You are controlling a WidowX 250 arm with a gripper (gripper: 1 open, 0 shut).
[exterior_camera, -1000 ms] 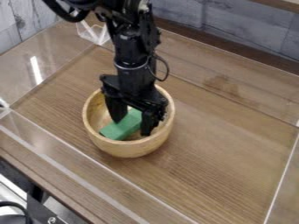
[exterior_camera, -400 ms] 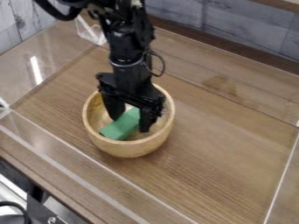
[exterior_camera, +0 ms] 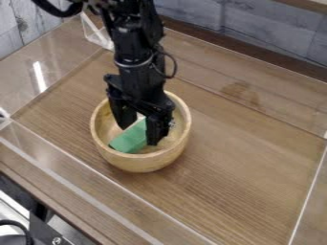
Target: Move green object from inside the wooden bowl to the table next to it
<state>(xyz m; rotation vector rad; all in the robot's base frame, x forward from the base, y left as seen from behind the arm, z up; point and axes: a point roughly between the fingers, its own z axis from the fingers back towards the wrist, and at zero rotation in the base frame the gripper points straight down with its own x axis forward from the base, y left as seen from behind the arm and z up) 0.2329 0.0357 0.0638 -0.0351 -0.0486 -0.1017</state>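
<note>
The wooden bowl sits on the table left of centre. Inside it the green object lies tilted against the bowl's inner wall, partly hidden by the fingers. My black gripper reaches straight down into the bowl, open, its two fingers straddling the green object. One finger stands to the right of the block, the other to its left. I cannot tell whether the fingers touch the block.
Low clear acrylic walls border the tabletop on all sides. Bare wood-grain surface lies to the right of the bowl and in front of it. A grey plank floor shows behind the far wall.
The arm has shifted a little to the left over the bowl. The jaws stay open and the green block has not moved.
</note>
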